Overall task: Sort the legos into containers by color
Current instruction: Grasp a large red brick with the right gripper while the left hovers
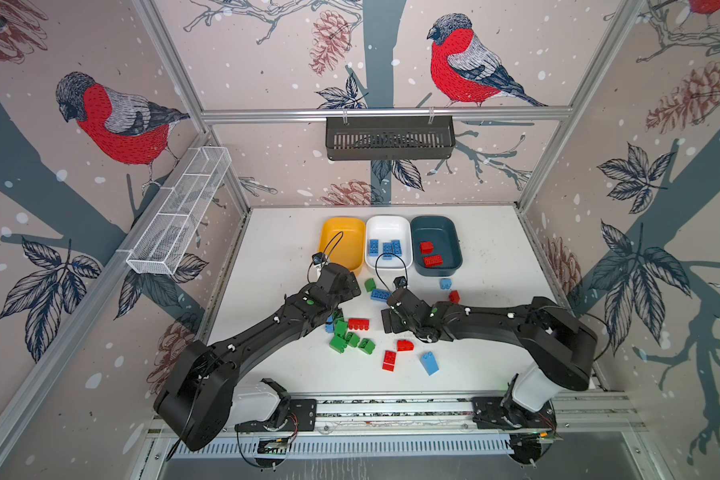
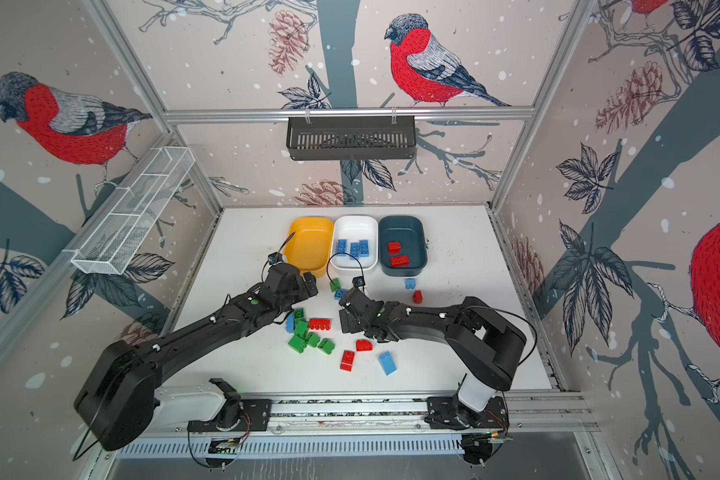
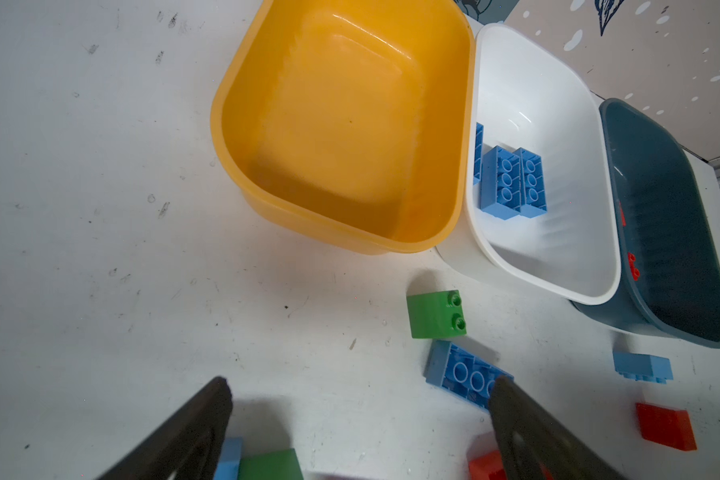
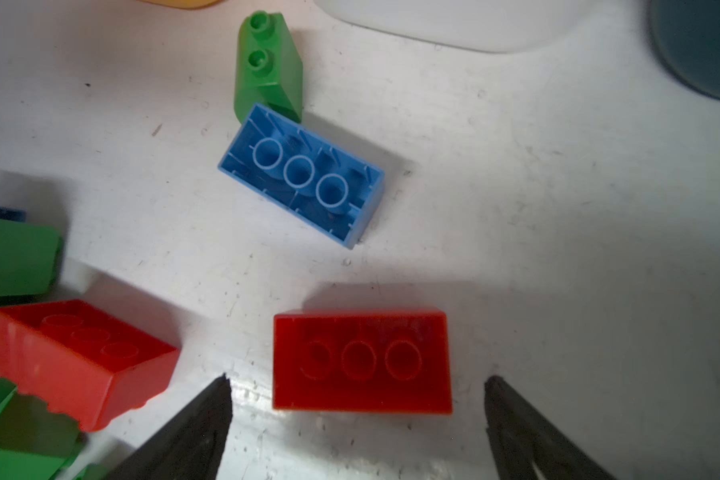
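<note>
Three containers stand in a row at the back of the table. The yellow tub [image 1: 341, 245] is empty, the white tub [image 1: 404, 257] holds blue legos [image 3: 512, 183], and the teal tub [image 1: 449, 237] holds two red legos [image 1: 431, 254]. My left gripper [image 3: 360, 386] hangs open in front of the yellow tub with nothing between its fingers. My right gripper [image 4: 359, 380] is open and points down over an upturned red lego [image 4: 362, 361], which lies just ahead of its fingertips, untouched. An upturned blue lego [image 4: 300, 174] and a green lego [image 4: 269, 66] lie beyond it.
Loose legos lie mid-table: a green cluster [image 1: 346, 336], red ones [image 1: 358, 324] [image 1: 389, 360] [image 1: 405, 345], a blue one [image 1: 429, 363]. A blue [image 1: 445, 284] and a red [image 1: 454, 296] lie by the teal tub. A wire-mesh basket [image 1: 179, 212] and a black basket [image 1: 389, 137] hang on the walls.
</note>
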Motion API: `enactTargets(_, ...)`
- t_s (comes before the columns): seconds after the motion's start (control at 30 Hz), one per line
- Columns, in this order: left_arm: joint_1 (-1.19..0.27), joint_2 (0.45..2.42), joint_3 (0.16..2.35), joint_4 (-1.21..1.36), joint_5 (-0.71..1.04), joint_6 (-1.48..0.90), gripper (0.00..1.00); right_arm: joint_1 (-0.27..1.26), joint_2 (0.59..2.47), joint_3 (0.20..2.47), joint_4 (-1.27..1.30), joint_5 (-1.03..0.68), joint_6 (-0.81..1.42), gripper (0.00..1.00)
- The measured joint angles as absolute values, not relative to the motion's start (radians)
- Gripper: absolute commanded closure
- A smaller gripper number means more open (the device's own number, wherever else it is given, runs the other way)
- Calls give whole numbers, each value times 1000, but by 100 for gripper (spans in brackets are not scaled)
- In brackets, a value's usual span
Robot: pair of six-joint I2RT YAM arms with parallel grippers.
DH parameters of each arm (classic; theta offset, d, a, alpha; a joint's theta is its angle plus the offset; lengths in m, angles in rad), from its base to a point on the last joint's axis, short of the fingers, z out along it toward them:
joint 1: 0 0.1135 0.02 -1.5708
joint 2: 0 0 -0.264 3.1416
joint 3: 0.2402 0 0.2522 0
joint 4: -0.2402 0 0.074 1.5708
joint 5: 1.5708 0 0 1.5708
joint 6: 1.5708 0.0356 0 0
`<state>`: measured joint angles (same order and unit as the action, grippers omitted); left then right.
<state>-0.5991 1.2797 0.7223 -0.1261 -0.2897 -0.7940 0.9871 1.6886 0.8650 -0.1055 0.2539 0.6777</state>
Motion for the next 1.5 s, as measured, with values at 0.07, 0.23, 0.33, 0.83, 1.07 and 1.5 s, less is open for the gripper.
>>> enactTargets(0.07,-599,1282,720,-118,-290,-803,3,987,1722,889,-121,266,678,13)
enactTargets(0.23,-599,1284,719,-118,-290,-812,3,987,1758,910,-134,287,685,16)
enactTargets(0.33,-599,1285,719,-118,-290,-812,3,986,1773,921,-132,301,685,18)
enactTargets(0.83,-599,1308,725,-118,-289,-815,3,982,1766,912,-127,326,685,37)
enactTargets(1.07,-599,1329,741,-118,-279,-810,3,965,1667,874,-96,341,681,38)
enactTargets(1.5,-595,1351,783,-173,-292,-814,3,684,1492,852,27,284,588,37)
